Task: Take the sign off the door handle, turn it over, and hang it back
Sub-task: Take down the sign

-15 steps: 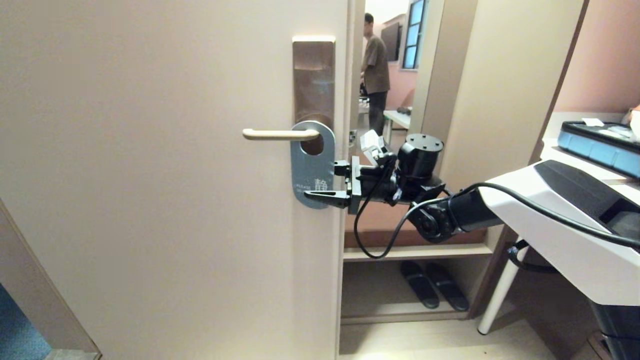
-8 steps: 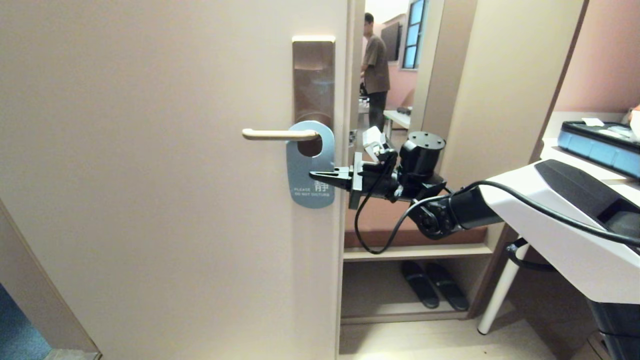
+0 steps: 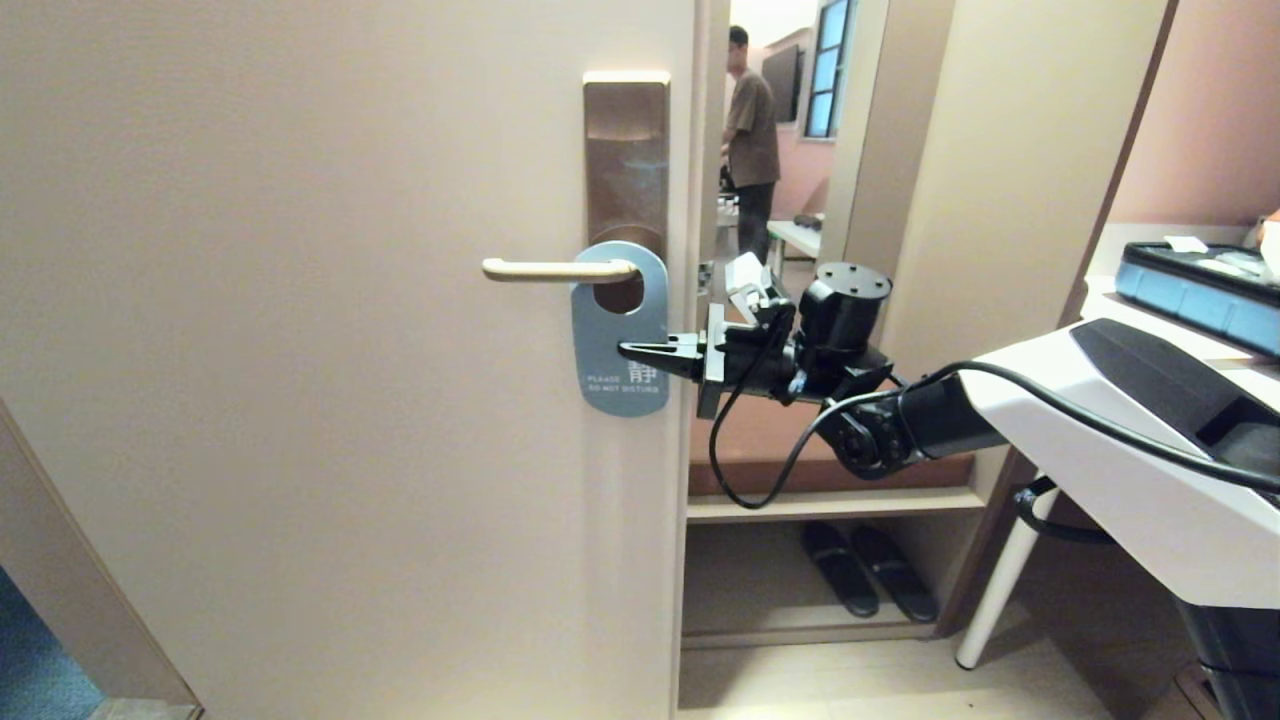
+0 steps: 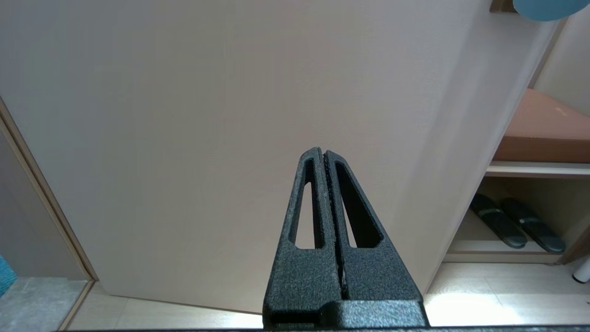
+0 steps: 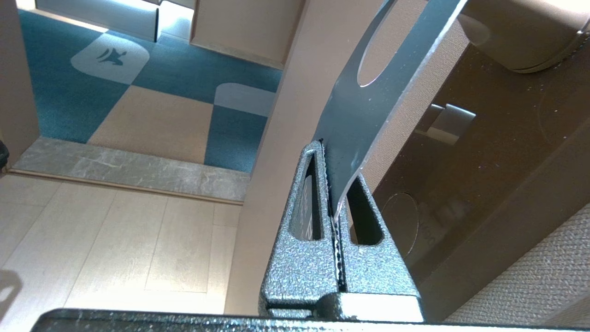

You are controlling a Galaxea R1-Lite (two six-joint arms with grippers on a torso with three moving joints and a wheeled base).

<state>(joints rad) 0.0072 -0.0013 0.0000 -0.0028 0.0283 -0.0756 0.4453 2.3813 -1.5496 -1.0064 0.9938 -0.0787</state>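
Sideways, right hand (image 3: 640,352) reaches level, clamped on the sign (image 3: 612,345)

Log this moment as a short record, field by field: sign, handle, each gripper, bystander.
sign: sign hangs by its oval hole on the door handle, blue-grey face outward
door handle: cream lever, level, on a bronze-brown plate
right gripper: right gripper shut on the sign's right edge, reaching in from the door's edge
left gripper: left gripper shut, empty, pointing at the bare door
bystander: person standing in the room beyond
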